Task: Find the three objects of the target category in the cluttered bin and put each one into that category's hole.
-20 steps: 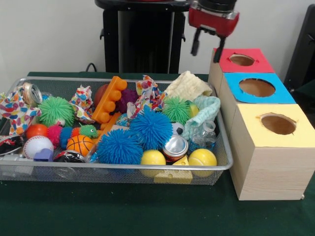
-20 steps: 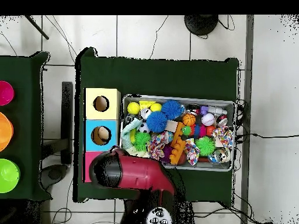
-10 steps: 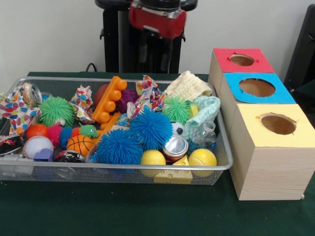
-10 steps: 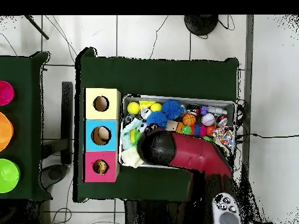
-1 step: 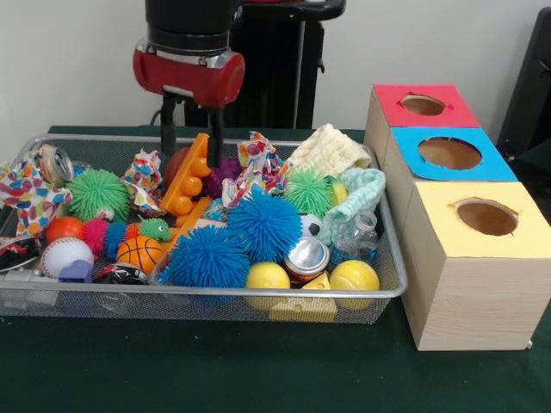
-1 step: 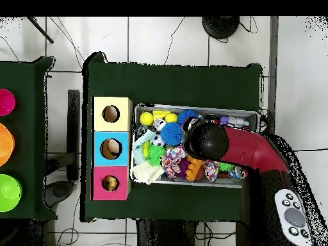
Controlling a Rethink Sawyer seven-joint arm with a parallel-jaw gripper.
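Observation:
My gripper (image 5: pixel 188 160) hangs open over the back middle of the wire bin (image 5: pixel 215 292), above an orange studded block (image 5: pixel 189 182). Nothing is held. The bin is piled with toys: two blue spiky balls (image 5: pixel 263 225), green spiky balls (image 5: pixel 99 193), yellow balls (image 5: pixel 268 276), a baseball (image 5: pixel 65 254), a small basketball (image 5: pixel 139 252) and a can (image 5: pixel 307 256). Right of the bin stand three boxes with round holes: red (image 5: pixel 448 110), blue (image 5: pixel 482 163), yellow (image 5: pixel 448 215). Seen from overhead, the arm (image 6: pixel 206 139) hides the bin's middle.
Patterned cloths (image 5: pixel 26 198), a cream cloth (image 5: pixel 327 148) and a mint cloth (image 5: pixel 362 191) lie among the toys. A clear bottle (image 5: pixel 357 237) rests near the bin's right end. Dark green cloth covers the table (image 5: pixel 258 370). Coloured bowls (image 6: pixel 5 147) sit on a second table.
The gripper has swung from above the red box across to the bin's back middle at the same height. The toys have not moved.

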